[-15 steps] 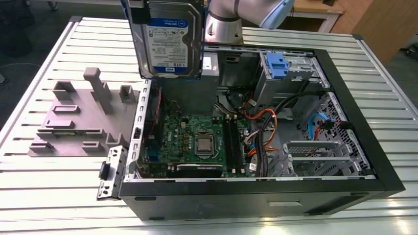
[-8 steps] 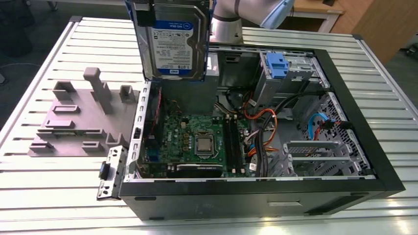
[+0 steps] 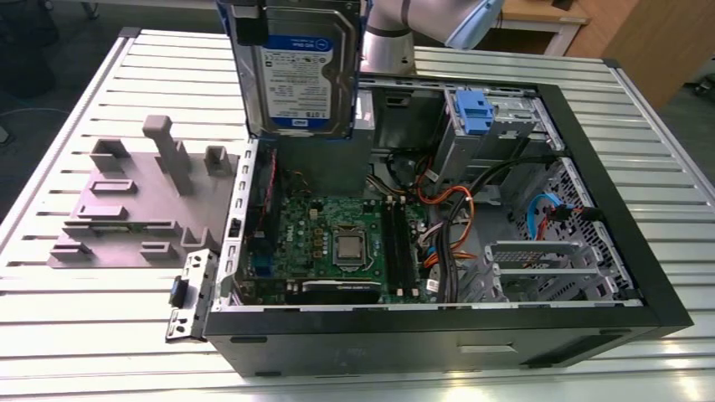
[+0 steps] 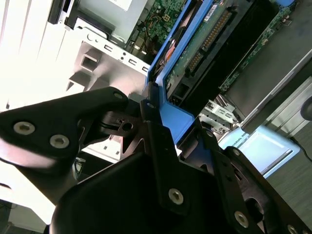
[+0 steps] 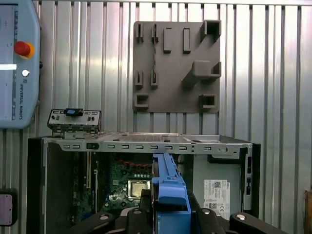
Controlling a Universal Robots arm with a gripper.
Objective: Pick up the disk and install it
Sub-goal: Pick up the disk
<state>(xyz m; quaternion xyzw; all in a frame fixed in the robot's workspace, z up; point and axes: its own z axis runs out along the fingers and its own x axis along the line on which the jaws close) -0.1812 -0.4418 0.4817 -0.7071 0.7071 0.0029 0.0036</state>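
The disk [image 3: 296, 74] hangs upright above the open computer case [image 3: 612, 209], near the case's far wall, its white-and-blue label facing the exterior camera. Blue carrier rails frame it. In the first wrist view my gripper [image 5: 169, 207] is shut on the disk's blue carrier [image 5: 168, 187], a black finger on each side. The second wrist view shows the fingers [image 4: 155, 134] clamped on the blue rail, with the disk's [image 4: 207, 41] green circuit-board side beyond them. The disk is over the motherboard [image 3: 335, 243], clear of it, and to the exterior view's left of the blue-latched drive bay [image 3: 475, 113].
A grey fixture plate [image 3: 134, 205] with raised blocks lies on the slatted table at the exterior view's left of the case. Cables [image 3: 458, 209] cross the case interior. The power supply box [image 5: 217, 185] sits in one case corner. A teach pendant [image 5: 17, 63] is held up at the table's edge.
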